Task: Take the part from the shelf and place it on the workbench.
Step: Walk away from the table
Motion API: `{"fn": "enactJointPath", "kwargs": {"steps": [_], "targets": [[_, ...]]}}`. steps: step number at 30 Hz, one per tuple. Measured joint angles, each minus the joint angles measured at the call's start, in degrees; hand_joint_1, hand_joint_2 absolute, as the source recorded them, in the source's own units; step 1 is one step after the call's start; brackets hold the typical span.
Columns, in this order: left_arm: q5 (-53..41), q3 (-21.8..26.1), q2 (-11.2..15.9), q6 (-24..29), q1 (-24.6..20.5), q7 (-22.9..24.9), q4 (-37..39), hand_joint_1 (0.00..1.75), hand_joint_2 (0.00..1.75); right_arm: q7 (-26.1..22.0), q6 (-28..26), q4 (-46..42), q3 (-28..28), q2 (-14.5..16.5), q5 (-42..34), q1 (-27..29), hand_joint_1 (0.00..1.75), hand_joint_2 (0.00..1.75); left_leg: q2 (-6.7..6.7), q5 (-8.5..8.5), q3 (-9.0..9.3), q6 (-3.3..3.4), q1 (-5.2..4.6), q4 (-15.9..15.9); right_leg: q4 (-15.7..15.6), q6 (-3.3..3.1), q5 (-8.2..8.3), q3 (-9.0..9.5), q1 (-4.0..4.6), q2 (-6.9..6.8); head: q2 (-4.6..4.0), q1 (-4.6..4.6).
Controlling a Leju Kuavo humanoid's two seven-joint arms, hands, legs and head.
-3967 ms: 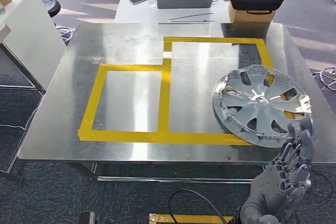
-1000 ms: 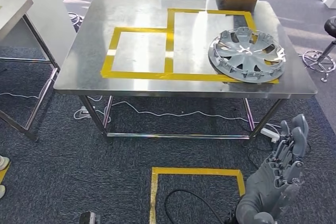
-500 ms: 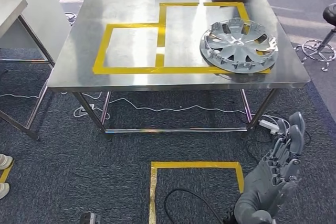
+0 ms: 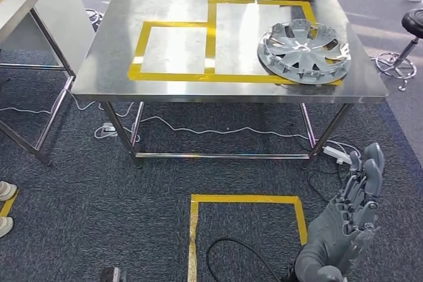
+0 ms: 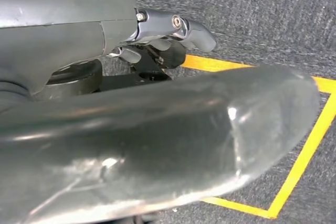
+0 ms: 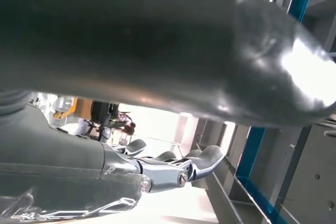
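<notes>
The part, a grey wheel cover (image 4: 303, 41), lies flat on the steel workbench (image 4: 110, 37), at its right end and partly over the yellow tape outline (image 4: 209, 37). My right hand (image 4: 349, 222) hangs low at the lower right, well short of the bench, with its fingers apart and nothing in it. In the right wrist view the right hand (image 6: 166, 166) shows its fingers stretched out and empty. My left hand (image 5: 158, 129) hangs over the carpet in the left wrist view, fingers (image 5: 178, 27) straight, holding nothing.
A yellow tape square (image 4: 244, 199) marks the carpet in front of me, with a black cable (image 4: 239, 249) in it. White table (image 4: 20, 4) at left, stool (image 4: 412, 24) at right, cables and a power strip (image 4: 334, 153) under the bench. A person's shoes (image 4: 6, 193) at the left edge.
The camera has backed away from the workbench, so the bench now sits farther off and floor fills the foreground. The wheel cover stays where it lay. My right hand remains empty.
</notes>
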Motion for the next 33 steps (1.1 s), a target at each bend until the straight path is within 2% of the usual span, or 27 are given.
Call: {"fn": "enactJointPath", "kwargs": {"steps": [1,2,3,6,7,8,9,11,12,13,14,16,17,18,19,21,23,24,26,27,28,29,31,32,33], "targets": [[0.05,0.01,0.0,0.02,0.0,-0.02,-0.01,0.0,0.0,-0.03,0.0,0.01,0.0,0.0,0.0,-0.03,0.0,0.0,-0.06,0.24,-0.32,-0.28,-0.02,0.11,-4.46,0.08,0.75,3.19,-0.04,0.04,0.0,0.04],[0.05,0.01,0.01,0.07,-0.01,-0.05,-0.01,0.0,0.0,-0.05,0.0,0.01,-0.01,0.0,0.02,-0.03,0.0,0.0,-0.12,0.49,-0.52,-0.6,-0.06,0.19,-7.85,-0.07,1.24,5.46,-0.05,0.2,0.0,0.04],[0.02,0.01,0.02,0.13,-0.02,-0.1,-0.02,0.0,0.0,-0.09,0.0,0.02,-0.02,0.0,0.03,-0.03,0.0,0.0,-0.16,0.75,-0.67,-0.94,-0.13,0.29,-9.84,-0.3,1.22,6.61,-0.02,0.37,0.0,0.08],[-0.12,0.01,0.03,0.31,-0.02,-0.24,-0.02,0.0,0.0,-0.14,0.0,0.04,-0.03,0.0,0.06,0.03,0.0,0.0,-0.18,1.34,-1.08,-1.99,-0.05,0.35,-10.24,-1.77,1.5,6.0,0.15,0.68,0.0,0.12],[-0.19,0.01,0.02,0.33,-0.02,-0.34,-0.02,0.0,0.0,-0.15,0.0,0.04,-0.03,0.0,0.08,0.03,0.0,0.0,-0.16,0.7,-1.46,-2.31,0.01,0.94,-10.24,-2.28,1.8,5.77,0.13,0.66,0.0,0.03],[-0.27,0.01,0.01,0.31,-0.03,-0.48,-0.02,0.0,0.0,-0.16,0.0,0.04,-0.03,0.0,0.1,0.03,0.0,0.0,-0.14,-0.78,-2.27,-2.58,0.06,2.67,-10.3,-2.76,2.15,5.48,0.1,0.61,0.0,-0.07],[-0.31,0.01,0.01,0.25,-0.04,-0.66,-0.02,0.0,0.0,-0.17,0.03,0.05,-0.03,0.0,0.06,0.03,0.0,0.0,-0.13,-2.97,-3.6,-2.82,0.08,5.72,-10.32,-3.12,2.5,5.13,0.1,0.56,0.0,-0.19],[-0.2,0.02,0.02,0.08,-0.02,-0.95,-0.02,0.0,0.0,-0.22,0.53,0.09,0.08,-0.02,-1.07,0.04,0.0,0.0,-0.12,-7.33,-6.82,-3.08,0.07,13.76,-10.29,-3.51,3.11,4.23,0.3,0.49,0.0,-0.37],[-0.07,0.03,0.02,0.12,-0.01,-1.02,-0.02,0.0,0.0,-0.31,1.15,0.12,0.2,-0.03,-2.17,0.04,0.0,0.0,-0.12,-8.25,-7.75,-3.06,0.05,16.54,-10.28,-3.58,3.38,3.83,0.43,0.47,0.0,-0.39],[0.06,0.05,0.03,0.28,0.0,-1.02,-0.02,0.0,0.0,-0.48,1.86,0.14,0.32,-0.04,-3.33,0.05,0.0,0.0,-0.12,-8.01,-7.65,-2.9,0.01,17.25,-10.27,-3.61,3.62,3.51,0.56,0.47,0.0,-0.39],[0.16,0.1,0.03,0.54,0.0,-0.96,-0.02,0.0,0.0,-0.7,2.56,0.15,0.42,-0.05,-4.24,0.04,0.0,0.0,-0.12,-6.78,-6.38,-2.61,-0.07,15.63,-10.26,-3.62,3.83,3.26,0.7,0.48,0.0,-0.4],[0.25,0.22,0.04,0.99,-0.04,-0.84,-0.03,0.0,0.0,-1.11,3.4,0.15,0.46,-0.07,-5.07,0.03,0.0,0.0,-0.12,-3.52,-1.45,-1.67,-0.42,7.91,-10.25,-3.52,4.12,3.01,0.9,0.53,0.0,-0.39],[0.22,0.27,0.05,1.17,-0.08,-0.8,-0.03,0.0,0.0,-1.25,3.59,0.15,0.46,-0.07,-5.26,0.02,0.0,0.0,-0.11,-2.52,0.88,-1.2,-0.61,4.07,-10.21,-3.42,4.22,2.9,1.01,0.54,0.0,-0.38],[0.09,0.31,0.07,1.37,-0.12,-0.76,-0.04,0.0,0.0,-1.38,3.75,0.15,0.47,-0.07,-5.39,0.02,0.0,0.0,-0.1,-2.09,2.39,-0.86,-0.77,1.43,-10.15,-3.24,4.34,2.79,1.1,0.51,0.0,-0.35],[-0.24,0.33,0.08,1.67,-0.16,-0.68,-0.04,0.0,0.0,-1.56,3.91,0.15,0.47,-0.07,-5.48,0.01,0.0,0.0,-0.1,-2.08,3.05,-0.64,-0.89,0.07,-10.11,-3.02,4.48,2.65,1.14,0.46,0.0,-0.34],[-1.19,0.32,0.04,2.52,-0.17,0.01,-0.04,0.0,0.0,-1.99,4.21,0.15,0.46,-0.07,-5.48,0.01,0.0,0.0,-0.08,-1.89,2.92,-0.38,-0.77,-0.55,-10.04,-2.48,4.66,2.38,1.17,0.38,0.0,-0.34],[-2.21,0.18,-0.02,3.51,-0.18,1.22,-0.04,0.0,0.0,-2.36,4.14,0.14,0.38,-0.07,-5.24,0.02,0.0,0.0,-0.03,-1.46,2.78,0.03,-0.44,-0.91,-8.2,-1.79,3.21,1.43,1.14,0.37,0.0,-0.16],[-2.74,0.04,-0.05,4.14,-0.2,1.89,-0.04,0.0,0.0,-2.48,3.88,0.13,0.29,-0.07,-5.01,0.04,0.0,0.0,0.0,-1.26,2.69,0.22,-0.28,-1.03,-5.51,-1.43,1.5,0.22,1.05,0.38,0.0,-0.06],[-3.87,-0.24,-0.09,5.96,-0.2,3.37,-0.04,0.0,0.0,-2.62,3.21,0.13,0.06,-0.07,-4.42,0.08,0.0,0.0,0.04,-1.04,2.36,0.41,-0.25,-1.0,2.4,-0.78,-2.49,-3.09,0.77,0.37,0.0,0.14],[-4.33,-0.34,-0.1,7.1,-0.17,4.16,-0.04,0.0,0.0,-2.66,2.9,0.13,-0.03,-0.07,-4.18,0.11,0.0,0.0,0.06,-0.95,2.23,0.41,-0.24,-0.98,5.54,-0.56,-3.6,-4.35,0.63,0.36,0.0,0.14],[-4.62,-0.4,-0.1,8.15,-0.15,4.79,-0.04,0.0,0.0,-2.69,2.69,0.13,-0.09,-0.07,-4.03,0.12,0.0,0.0,0.07,-0.87,2.15,0.37,-0.21,-0.95,6.72,-0.38,-3.62,-4.67,0.52,0.35,0.0,0.15],[-4.74,-0.44,-0.11,8.95,-0.14,5.19,-0.04,0.0,0.0,-2.71,2.55,0.13,-0.11,-0.07,-3.97,0.12,0.0,0.0,0.07,-0.81,2.12,0.32,-0.17,-0.89,5.55,-0.24,-2.55,-3.82,0.4,0.34,0.0,0.14],[-4.67,-0.46,-0.18,10.04,-0.19,5.77,-0.04,0.0,0.0,-2.73,2.38,0.13,-0.13,-0.07,-3.88,0.09,0.0,0.0,-0.03,-0.85,2.08,0.02,-0.07,-0.58,-2.09,0.02,1.02,0.47,0.09,0.28,0.0,0.19],[-4.61,-0.45,-0.21,10.47,-0.23,6.11,-0.04,0.0,0.0,-2.73,2.36,0.13,-0.14,-0.07,-3.8,0.05,0.0,0.0,-0.1,-0.95,1.92,-0.25,-0.14,-0.22,-5.89,-0.09,2.2,2.52,0.0,0.36,0.0,0.26],[-4.53,-0.44,-0.25,10.86,-0.27,6.42,-0.04,0.0,0.0,-2.73,2.34,0.13,-0.15,-0.07,-3.71,0.03,0.0,0.0,-0.15,-0.99,1.69,-0.59,-0.24,0.1,-8.45,-0.34,2.83,3.8,-0.04,0.45,0.0,0.26]]}}
